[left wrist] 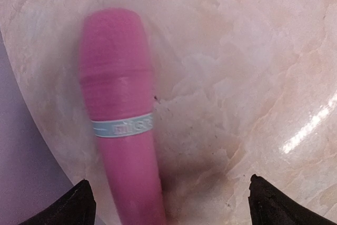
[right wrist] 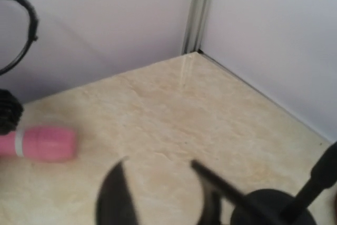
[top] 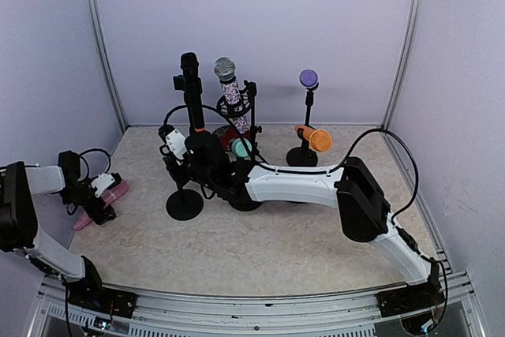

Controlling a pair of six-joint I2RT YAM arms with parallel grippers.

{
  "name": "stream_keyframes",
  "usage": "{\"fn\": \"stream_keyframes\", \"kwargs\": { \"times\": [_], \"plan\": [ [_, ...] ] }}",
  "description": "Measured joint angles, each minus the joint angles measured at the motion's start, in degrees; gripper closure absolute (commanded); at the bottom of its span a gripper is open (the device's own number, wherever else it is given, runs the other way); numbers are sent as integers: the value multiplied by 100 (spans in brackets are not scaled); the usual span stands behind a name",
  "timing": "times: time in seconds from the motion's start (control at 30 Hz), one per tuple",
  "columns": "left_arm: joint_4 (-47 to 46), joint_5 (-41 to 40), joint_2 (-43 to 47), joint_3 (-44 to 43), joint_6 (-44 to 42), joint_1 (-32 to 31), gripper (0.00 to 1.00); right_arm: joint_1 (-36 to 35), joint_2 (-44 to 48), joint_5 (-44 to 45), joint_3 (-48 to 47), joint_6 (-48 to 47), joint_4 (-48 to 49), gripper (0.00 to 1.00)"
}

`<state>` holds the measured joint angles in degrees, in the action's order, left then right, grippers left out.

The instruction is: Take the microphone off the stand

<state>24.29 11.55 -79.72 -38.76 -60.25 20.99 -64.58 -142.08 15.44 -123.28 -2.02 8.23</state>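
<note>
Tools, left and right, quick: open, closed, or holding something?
Left tool: open, straddling the pink microphone, not gripping it.
Right tool: open, holding nothing.

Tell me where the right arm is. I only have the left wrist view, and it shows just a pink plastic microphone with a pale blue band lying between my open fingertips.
Observer: The right gripper is open and empty, close to the tall black stand with the round base.
Operator: Which microphones sit on stands?
Observer: A black microphone stands behind that stand. A silver-headed glitter microphone and a purple-headed microphone stand further right.
Operator: Where is my pink one on the table?
Observer: The pink microphone lies at the far left of the beige marbled table, apart from every stand.
</note>
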Motion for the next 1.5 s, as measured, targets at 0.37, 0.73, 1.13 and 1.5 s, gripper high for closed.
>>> {"fn": "stream_keyframes", "kwargs": {
  "times": [0.37,0.73,1.13,1.5],
  "plan": [
    [1084,798,546,-1034,531,-866,1,-155,254,63,444,-313,396,100],
    [1360,868,745,-1241,929,-1506,1,-389,2382,57,2564,-256,739,100],
    [876,111,640,-328,586,-1541,1,-684,4717,531,4935,0,861,100],
    [361,-437,393,114,267,-1543,1,-837,6544,1589,6288,404,299,100]
  ]
}}
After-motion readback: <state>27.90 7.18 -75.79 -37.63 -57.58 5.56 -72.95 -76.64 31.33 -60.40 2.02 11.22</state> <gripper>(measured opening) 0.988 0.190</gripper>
